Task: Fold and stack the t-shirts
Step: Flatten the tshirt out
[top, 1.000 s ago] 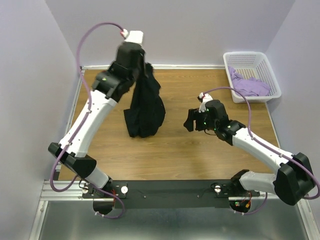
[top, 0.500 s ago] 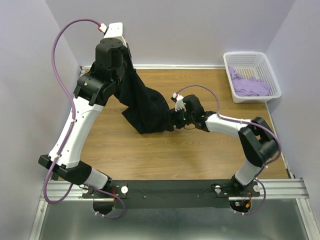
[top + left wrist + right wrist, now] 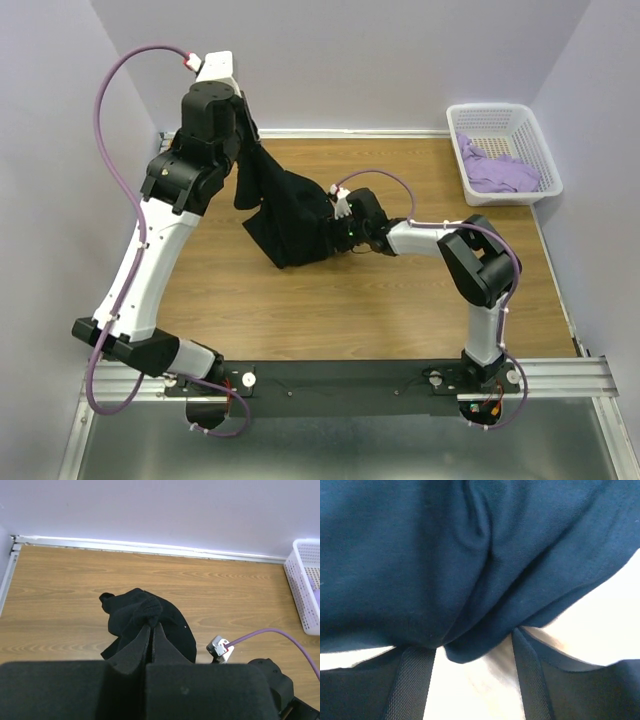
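The black t-shirt (image 3: 290, 215) hangs from my left gripper (image 3: 245, 135), which is raised at the back left and shut on a bunched top part of it (image 3: 142, 611); its lower end rests on the wooden table. My right gripper (image 3: 330, 232) is low at the shirt's right edge. In the right wrist view its jaws stand open, with a fold of the dark cloth (image 3: 470, 580) filling the view and hanging between the fingers (image 3: 415, 680). The lavender t-shirt (image 3: 498, 172) lies crumpled in the white basket (image 3: 500, 115).
The basket stands at the table's back right corner, also seen at the right edge of the left wrist view (image 3: 305, 590). Lavender walls close in the table at the back and both sides. A purple cable (image 3: 265, 634) loops over the right arm.
My right gripper has reached left from mid-table to the shirt's lower right edge. My left arm has moved left and back, pulling the hanging shirt up into a slant.
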Controlling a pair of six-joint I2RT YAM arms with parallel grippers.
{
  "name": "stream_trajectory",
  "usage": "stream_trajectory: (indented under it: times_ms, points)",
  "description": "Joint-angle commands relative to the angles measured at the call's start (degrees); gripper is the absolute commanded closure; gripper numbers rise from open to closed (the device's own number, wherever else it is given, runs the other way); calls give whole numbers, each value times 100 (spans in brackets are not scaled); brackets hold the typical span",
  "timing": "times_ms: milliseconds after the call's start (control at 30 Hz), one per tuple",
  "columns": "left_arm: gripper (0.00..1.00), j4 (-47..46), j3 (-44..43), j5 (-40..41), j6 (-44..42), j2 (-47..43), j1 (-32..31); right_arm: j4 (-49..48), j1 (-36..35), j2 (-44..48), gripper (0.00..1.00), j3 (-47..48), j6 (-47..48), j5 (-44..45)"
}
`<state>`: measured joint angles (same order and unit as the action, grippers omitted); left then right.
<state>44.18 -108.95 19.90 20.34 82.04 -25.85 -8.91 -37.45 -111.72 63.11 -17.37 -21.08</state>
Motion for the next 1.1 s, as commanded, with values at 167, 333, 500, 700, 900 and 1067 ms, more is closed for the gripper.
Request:
stream_trajectory:
  times_ms: [167,333,500,700,900,1067]
  points:
    - [100,-340,330,-118,-205,-619,535,-41,1,-290,93,272,49,498]
    - [100,-498,515,-258,-451,-645,1230,283,729,678,99,236,277,1088]
    - [100,-604,-194,-636,-461,-163,1846,1425,1697,1802,99,1087,970,1930]
    - [100,-726,-200,-1208,-206,-179,1925,2543,1732,2714,99,1766,1604,2696]
    - [100,-1078,1687,-997,-92,-1452,1925,2710,1732,3674,99,1134,1482,2978]
    - [100,-859,2676,-902,-39,-2244,1925,3130,1732,4219,99,826,1464,3092]
